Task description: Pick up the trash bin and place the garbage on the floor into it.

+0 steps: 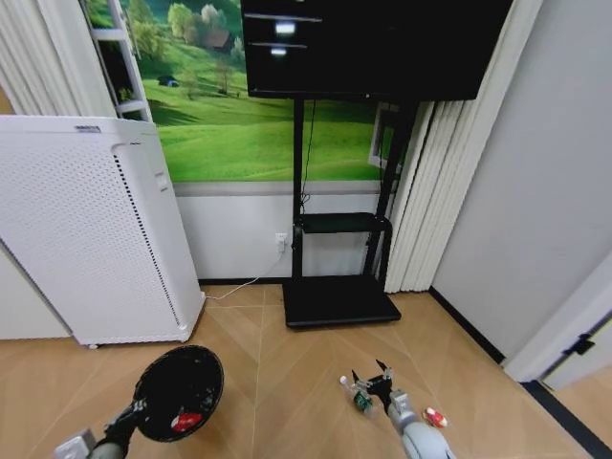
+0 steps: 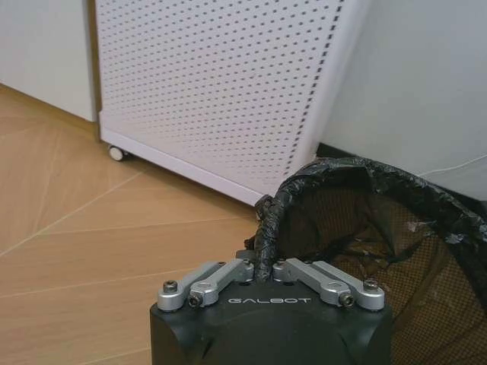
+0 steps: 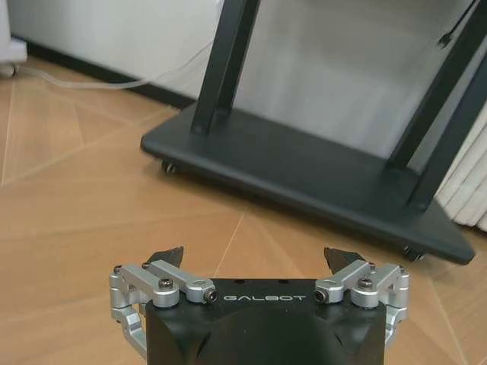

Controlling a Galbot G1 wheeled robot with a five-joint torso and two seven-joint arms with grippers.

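a home-like room: wood floor (image 1: 258, 354), tv stand (image 1: 339, 301), white air purifier (image 1: 91, 229).

Trash bin (image 2: 396, 228) cut off (R edge).

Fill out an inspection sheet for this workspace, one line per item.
Surface: wood-pattern floor, bare between the pieces.
Job's things: trash bin held off the floor by its rim, one red piece inside; clear bottle and a red-and-white piece lie on the floor.
Clutter: nothing seen.
Grippers: left end effector shut on the bin's bagged rim; right end effector open, low over the bottle.
Cables: white cord from the wall socket toward the white perforated appliance; black lead down the TV stand.
Surroundings: landscape mural, curtains, screen.
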